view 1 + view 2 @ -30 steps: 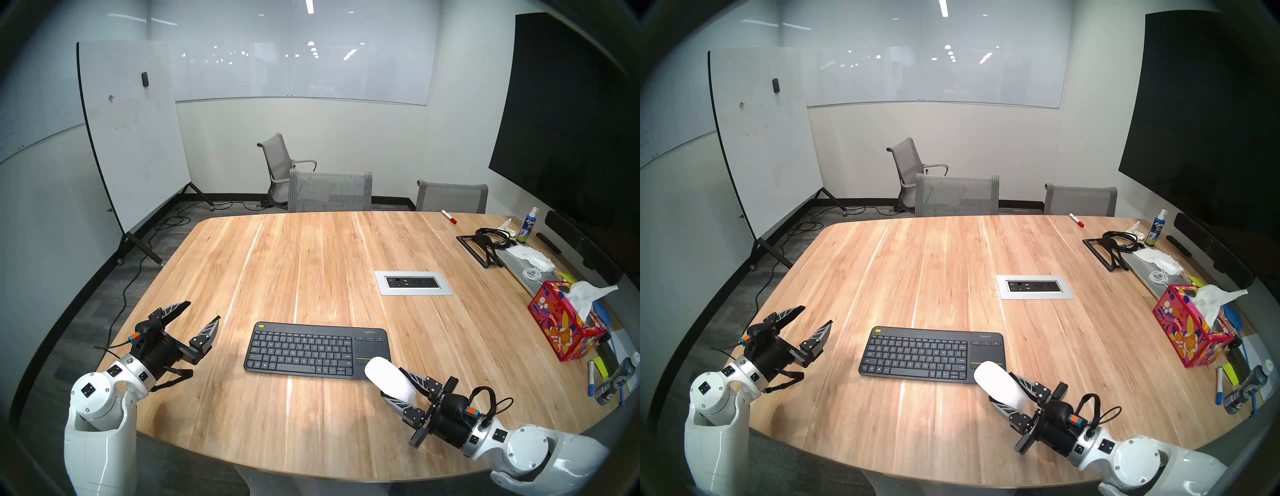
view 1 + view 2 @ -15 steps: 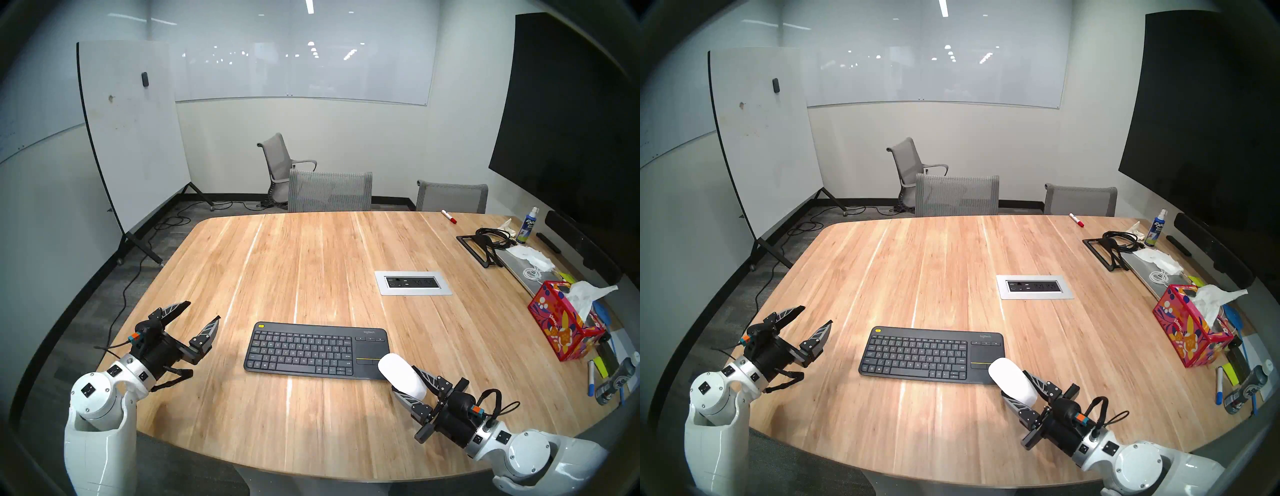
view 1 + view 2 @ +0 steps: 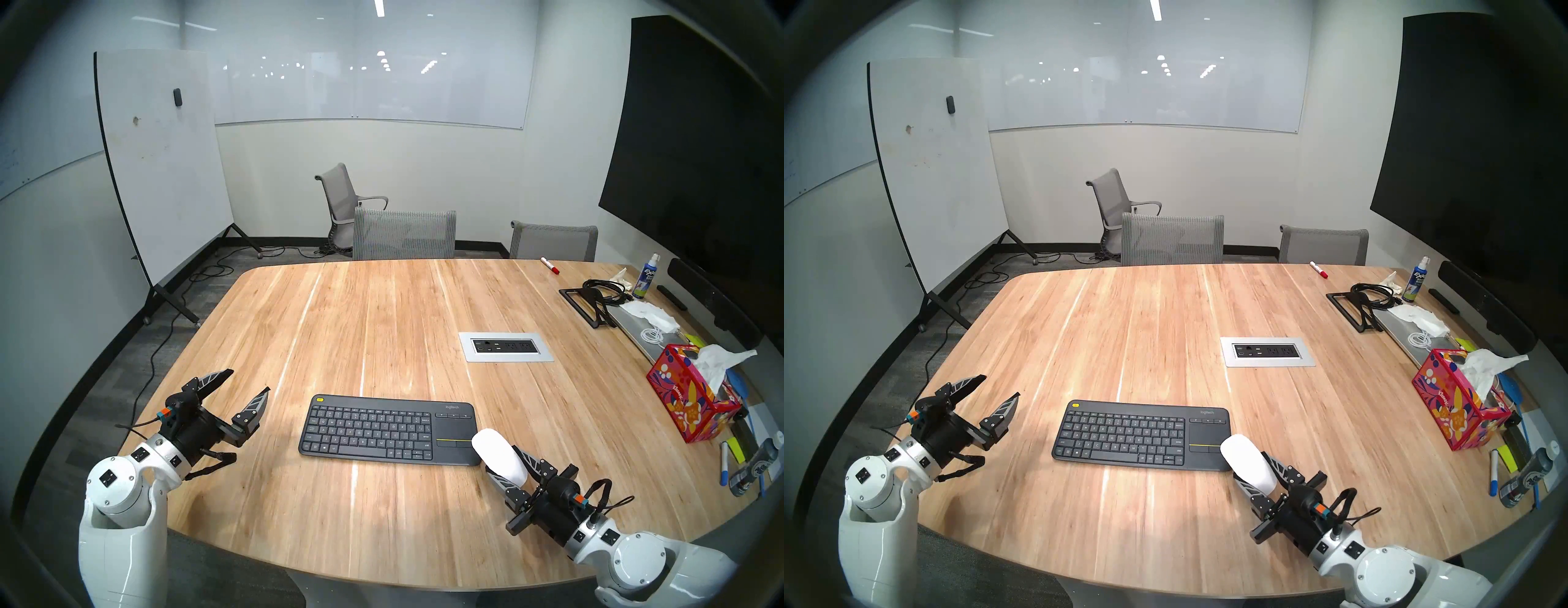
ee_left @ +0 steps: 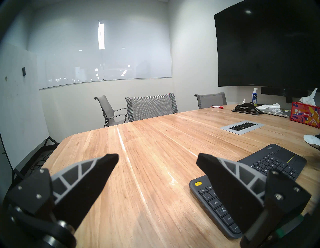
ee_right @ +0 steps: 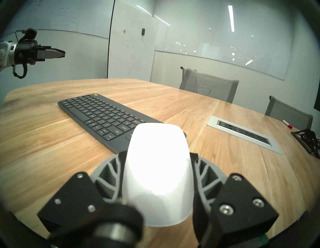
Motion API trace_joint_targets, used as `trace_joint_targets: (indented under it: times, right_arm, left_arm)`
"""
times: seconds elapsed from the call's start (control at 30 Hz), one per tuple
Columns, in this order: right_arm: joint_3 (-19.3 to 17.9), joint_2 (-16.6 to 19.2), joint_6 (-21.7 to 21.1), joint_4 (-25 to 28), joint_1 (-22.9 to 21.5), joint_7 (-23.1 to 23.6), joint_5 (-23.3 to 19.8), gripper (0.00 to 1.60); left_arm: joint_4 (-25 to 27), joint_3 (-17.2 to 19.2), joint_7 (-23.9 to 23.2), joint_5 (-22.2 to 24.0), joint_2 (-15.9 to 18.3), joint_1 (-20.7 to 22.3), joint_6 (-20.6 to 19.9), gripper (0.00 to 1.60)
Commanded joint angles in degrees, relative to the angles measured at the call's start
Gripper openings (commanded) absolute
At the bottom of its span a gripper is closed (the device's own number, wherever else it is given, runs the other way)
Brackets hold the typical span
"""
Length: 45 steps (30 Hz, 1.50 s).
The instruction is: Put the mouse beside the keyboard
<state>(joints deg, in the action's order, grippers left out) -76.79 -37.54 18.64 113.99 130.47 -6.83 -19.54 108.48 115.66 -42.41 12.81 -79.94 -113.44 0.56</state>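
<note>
Right wrist view, mouse (image 5: 158, 173) clamped between right end effector (image 5: 158, 166) fingers

table (image 3: 382, 322): pale wood planks, rounded corners, filling the middle of the room
power outlet panel (image 3: 505, 347): silver frame, set flush into the tabletop, right of centre
tissue box (image 3: 687, 403): red with a bright flower print, near the right edge, a white tissue sticking out of the top
red marker (image 3: 550, 265): lying at the far right of the table
spray bottle (image 3: 645, 277): blue and white, standing upright far right
black cable (image 3: 602, 288): coiled just left of the bottle
whiteboard on wheels (image 3: 161, 170): standing on the floor, far left
grey mesh chairs (image 3: 405, 235): two pushed up to the far edge, a third against the back wall
dark screen (image 3: 695, 140): on the right wall
</note>
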Motion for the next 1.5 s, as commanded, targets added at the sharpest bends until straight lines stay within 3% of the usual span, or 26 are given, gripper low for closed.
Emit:
trace_joint_targets:
  times: [0.0, 0.63, 1.13, 1.2, 1.47]
  right_arm:
    - [0.0, -2.1, 0.4, 0.3, -0.4, -1.9, -0.1, 0.0]
    - [-3.9, 1.2, 1.0, -1.6, 2.3, -2.6, -0.6, 0.0]
    - [-7.6, 6.9, 2.5, -3.4, 4.6, 3.0, -2.1, 0.0]
    - [-9.4, 8.2, 3.3, -4.1, 6.0, 4.0, -2.7, 0.0]
    - [-11.6, 9.6, 4.6, -5.6, 8.1, 6.2, -3.8, 0.0]
  left_arm:
    - [0.9, -0.1, 0.1, -0.1, -0.1, 0.0, 0.2, 1.6]
    - [0.9, -0.1, 0.0, -0.1, -0.1, 0.0, 0.2, 1.6]
    - [0.9, -0.1, 0.0, -0.1, -0.1, 0.0, 0.2, 1.6]
    - [0.9, -0.1, 0.0, -0.1, -0.1, 0.0, 0.2, 1.6]
    - [0.9, -0.1, 0.0, -0.2, -0.1, 0.0, 0.2, 1.6]
